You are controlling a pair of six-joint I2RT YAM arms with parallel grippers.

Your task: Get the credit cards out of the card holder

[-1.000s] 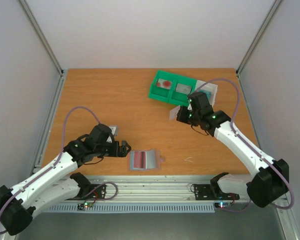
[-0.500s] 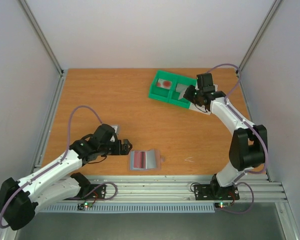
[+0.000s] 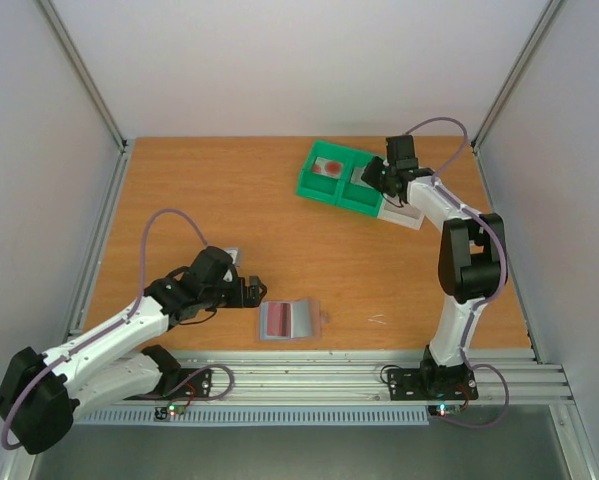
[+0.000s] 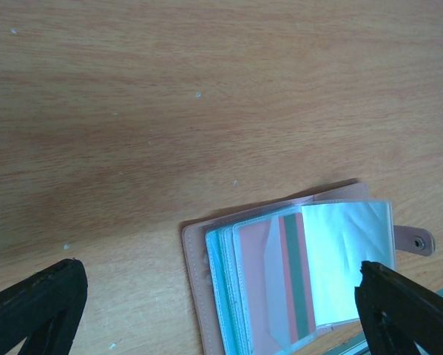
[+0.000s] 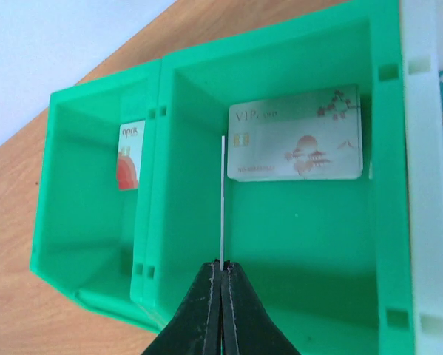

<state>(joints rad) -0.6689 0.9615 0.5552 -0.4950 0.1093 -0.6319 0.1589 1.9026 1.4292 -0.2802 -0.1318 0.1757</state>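
Observation:
The card holder point(image 3: 289, 320) lies open near the table's front edge, showing clear sleeves over a reddish panel; it also shows in the left wrist view point(image 4: 280, 285). My left gripper point(image 3: 255, 293) is open and empty just left of it, low, its fingers point(image 4: 36, 307) spread wide. My right gripper point(image 3: 377, 178) is shut on a thin whitish card seen edge-on point(image 5: 222, 200) and holds it upright over the green tray's middle compartment. A greyish card point(image 5: 295, 143) lies in that compartment. A whitish card with a red blotch point(image 5: 129, 164) lies in the left compartment.
The green tray point(image 3: 314, 187) stands at the back right, with a white section point(image 3: 409, 212) on its right side. In the right wrist view the green divider wall point(image 5: 156, 222) stands just left of the held card. Metal frame posts rise at the table's back corners.
My right arm has swung from mid-table up to the tray, carrying the card over the middle compartment. My left gripper has edged slightly toward the card holder.

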